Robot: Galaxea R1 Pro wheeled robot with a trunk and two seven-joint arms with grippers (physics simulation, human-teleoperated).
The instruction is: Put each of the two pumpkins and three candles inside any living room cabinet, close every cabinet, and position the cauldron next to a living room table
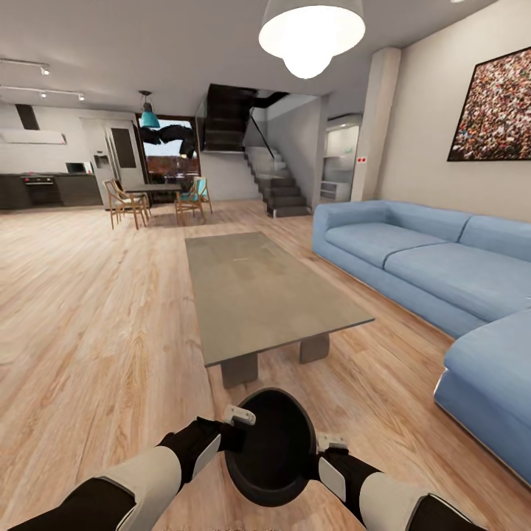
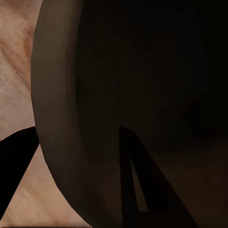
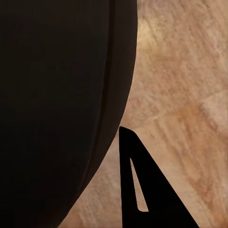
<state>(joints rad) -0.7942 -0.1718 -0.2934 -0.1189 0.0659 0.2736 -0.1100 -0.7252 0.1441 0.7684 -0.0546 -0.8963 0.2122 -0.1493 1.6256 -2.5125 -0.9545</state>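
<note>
- while the head view is looking down the living room, the cauldron (image 1: 269,446) is sitting between both arms, just short of the near end of the table (image 1: 258,291), its wide black mouth facing up and towards the camera.
- the left gripper (image 1: 234,428) is pressing at the cauldron's left rim, and the right gripper (image 1: 324,451) is meeting its right side; the pot is looking carried between the two, though its underside is hidden, so whether it is touching the floor (image 1: 96,310) cannot be told.
- the blue sofa (image 1: 435,280) is running along the right of the table, and the dining chairs (image 1: 155,200) are standing far behind it, near the staircase (image 1: 274,184).
- in the left wrist view, the cauldron (image 2: 142,95) is looming dark and close, with one finger (image 2: 142,190) lying inside over its inner wall and the other dark finger outside the rim (so the claw is straddling the rim, narrowed onto it).
- in the right wrist view, the cauldron's outer wall (image 3: 57,109) is curving past one finger (image 3: 142,190), which is showing against the wood floor (image 3: 180,71); the second finger is hidden, so how far this claw is parted cannot be told.
</note>
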